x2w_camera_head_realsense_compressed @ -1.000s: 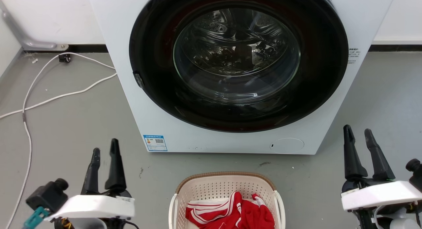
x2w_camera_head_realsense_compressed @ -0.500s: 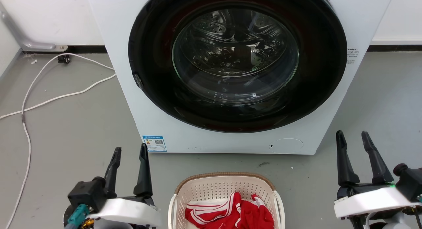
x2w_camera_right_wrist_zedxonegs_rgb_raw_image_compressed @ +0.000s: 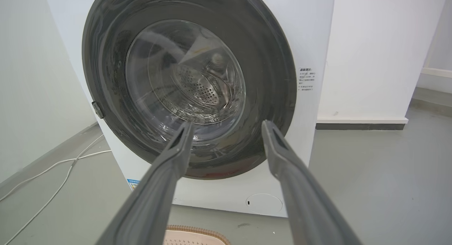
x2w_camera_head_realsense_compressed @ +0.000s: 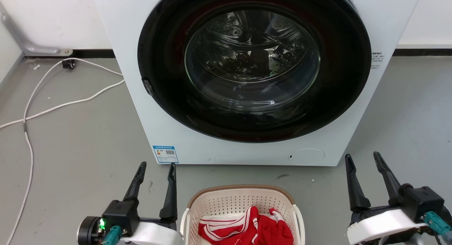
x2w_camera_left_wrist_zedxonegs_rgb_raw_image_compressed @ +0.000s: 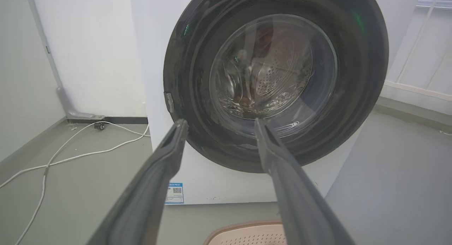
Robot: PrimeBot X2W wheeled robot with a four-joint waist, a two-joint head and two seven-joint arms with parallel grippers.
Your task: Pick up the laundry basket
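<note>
The laundry basket [x2w_camera_head_realsense_compressed: 226, 202]: one, cream, perforated, brown-rimmed, holding red clothing [x2w_camera_head_realsense_compressed: 247, 227], on the floor [x2w_camera_head_realsense_compressed: 70, 139] before one washing machine [x2w_camera_head_realsense_compressed: 148, 132]. My left gripper [x2w_camera_head_realsense_compressed: 157, 164] and right gripper [x2w_camera_head_realsense_compressed: 362, 155] flank it, both spread and empty.

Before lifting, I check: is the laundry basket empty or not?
Not empty: red clothing with white stripes lies inside the laundry basket.

Left pincer [x2w_camera_head_realsense_compressed: 157, 164] at lower left, right pincer [x2w_camera_head_realsense_compressed: 362, 155] at lower right; both have dark fingers spread apart, pointing up the head view.
</note>
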